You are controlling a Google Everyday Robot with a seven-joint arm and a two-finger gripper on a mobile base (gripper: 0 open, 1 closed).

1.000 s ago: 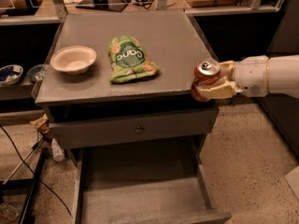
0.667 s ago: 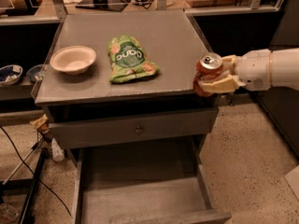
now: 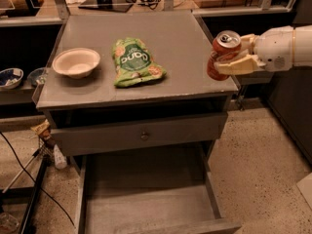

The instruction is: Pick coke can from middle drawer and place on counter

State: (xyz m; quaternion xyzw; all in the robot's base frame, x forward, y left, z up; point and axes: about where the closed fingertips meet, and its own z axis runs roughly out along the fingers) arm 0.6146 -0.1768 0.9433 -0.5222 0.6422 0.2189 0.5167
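Bench (image 3: 185, 48) edge, 3 o'clock: my jaws grip coke can (image 3: 223, 47) upright above rim, presumably clearing it for set-down.

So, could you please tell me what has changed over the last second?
The gripper, still shut on the can, has lifted it higher at the counter's right edge. The bowl, bag and open drawer have not moved.

Speckled floor (image 3: 258, 155), low shelf (image 3: 19, 96) at left
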